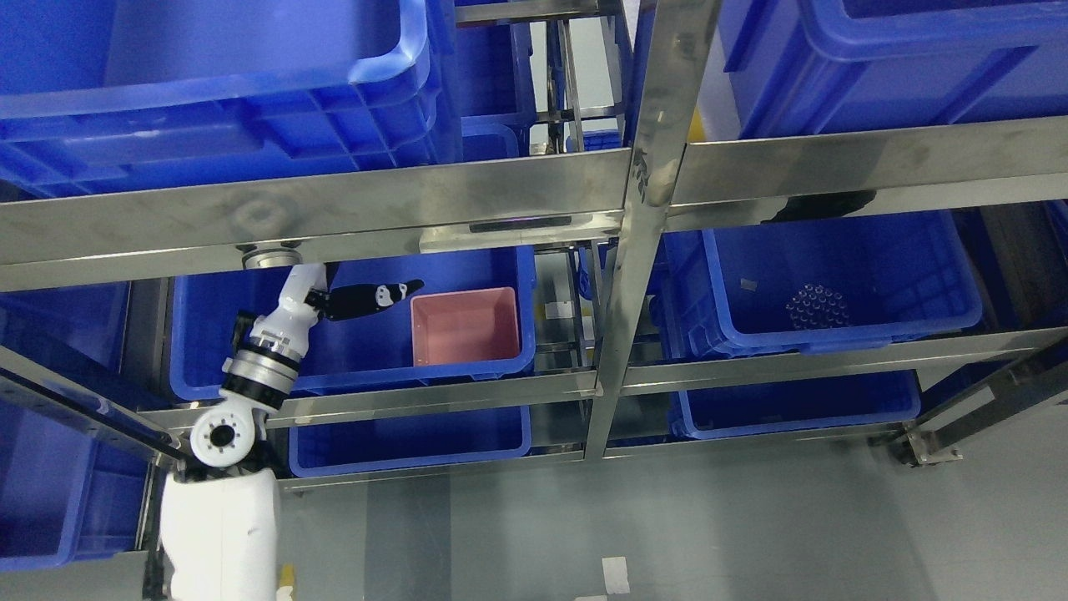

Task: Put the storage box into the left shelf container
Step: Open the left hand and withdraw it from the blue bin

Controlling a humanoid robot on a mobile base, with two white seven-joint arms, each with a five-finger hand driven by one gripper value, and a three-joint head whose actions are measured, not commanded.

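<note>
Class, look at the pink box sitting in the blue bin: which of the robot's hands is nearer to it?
Left. The left hand reaches into the blue bin just left of the pink box, not touching it. The right hand is out of view.

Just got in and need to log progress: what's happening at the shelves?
The robot's left hand reaches into the blue bin on the left side of the metal shelf. A pink box already sits inside that bin at its right end. The fingers are extended beside the box, apparently not gripping it. The right arm is out of view.
</note>
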